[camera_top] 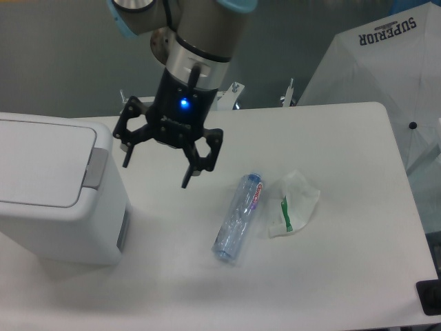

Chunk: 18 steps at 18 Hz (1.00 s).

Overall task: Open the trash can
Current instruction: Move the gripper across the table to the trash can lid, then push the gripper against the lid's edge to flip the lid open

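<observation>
Above the white counter (331, 276), the black tool (157, 165) hangs with fingers wide apart, just right of the big white plastic trash can (52, 189), whose flat lid is shut.

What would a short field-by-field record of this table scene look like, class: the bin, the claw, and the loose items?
trash can: large white bin at the table's left edge, lid shut flat
push tab: grey rectangle on the lid's right edge, not touched
claw: open, empty, hanging above the table just right of the bin
plastic bottle: clear, lying on its side near the table's middle
wrapper: crumpled white with green print, beside the bottle on its right
table: white surface
task state: bin not yet opened
</observation>
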{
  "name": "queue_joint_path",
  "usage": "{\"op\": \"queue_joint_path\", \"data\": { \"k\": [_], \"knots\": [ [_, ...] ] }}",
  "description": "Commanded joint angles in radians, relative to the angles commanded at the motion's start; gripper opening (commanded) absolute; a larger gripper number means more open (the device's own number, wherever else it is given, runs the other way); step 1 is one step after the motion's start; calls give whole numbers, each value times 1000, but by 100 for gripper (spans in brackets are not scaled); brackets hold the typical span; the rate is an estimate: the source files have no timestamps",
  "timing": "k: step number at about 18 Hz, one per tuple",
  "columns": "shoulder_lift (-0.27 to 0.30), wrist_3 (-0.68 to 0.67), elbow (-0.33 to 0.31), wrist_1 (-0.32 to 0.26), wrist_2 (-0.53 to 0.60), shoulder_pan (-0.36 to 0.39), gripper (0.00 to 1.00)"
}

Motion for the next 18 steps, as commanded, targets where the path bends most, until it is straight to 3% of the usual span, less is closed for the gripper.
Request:
{"op": "queue_joint_path", "data": {
  "k": [3, 7, 11, 18],
  "knots": [
    [3, -14, -18, 9, 0, -25, 100],
    [34, -12, -106, 119, 6, -40, 100],
    [72, -14, -179, 170, 8, -40, 100],
    [64, -15, -212, 179, 8, -41, 100]
  ]
}}
